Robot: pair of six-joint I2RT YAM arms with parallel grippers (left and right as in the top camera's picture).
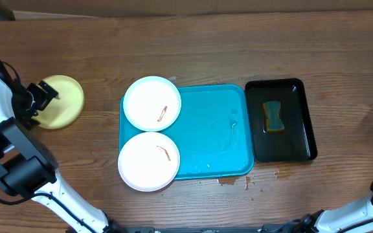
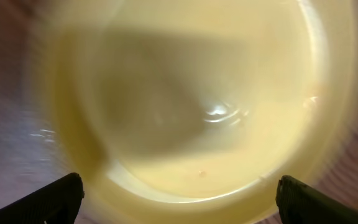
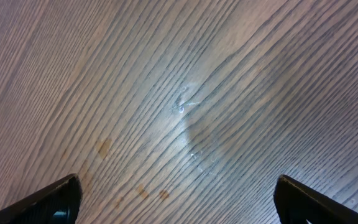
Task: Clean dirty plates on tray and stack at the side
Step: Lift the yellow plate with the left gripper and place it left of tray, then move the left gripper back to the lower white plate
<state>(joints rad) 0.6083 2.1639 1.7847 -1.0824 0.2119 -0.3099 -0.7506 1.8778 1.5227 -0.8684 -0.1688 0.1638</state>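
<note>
Two white plates lie on the left end of the turquoise tray [image 1: 219, 139]: the far plate [image 1: 151, 103] and the near plate [image 1: 148, 161], each with a small reddish-brown smear. The far plate overhangs the tray's far rim, the near plate its near rim. A third plate [image 1: 63, 100], pale yellow-green, rests on the table at the far left, off the tray. My left gripper [image 1: 41, 97] hovers over its left part, open. In the left wrist view this plate [image 2: 197, 93] fills the frame, blurred, with the left gripper [image 2: 179, 196] spread wide and holding nothing. My right gripper [image 3: 178, 196] is open over bare wood.
A narrow black tray [image 1: 300, 139] stands right of the turquoise tray and holds a blue-and-yellow sponge [image 1: 274, 116]. Small brown wet spots [image 1: 228, 181] mark the table in front of the turquoise tray. The table is dark wood.
</note>
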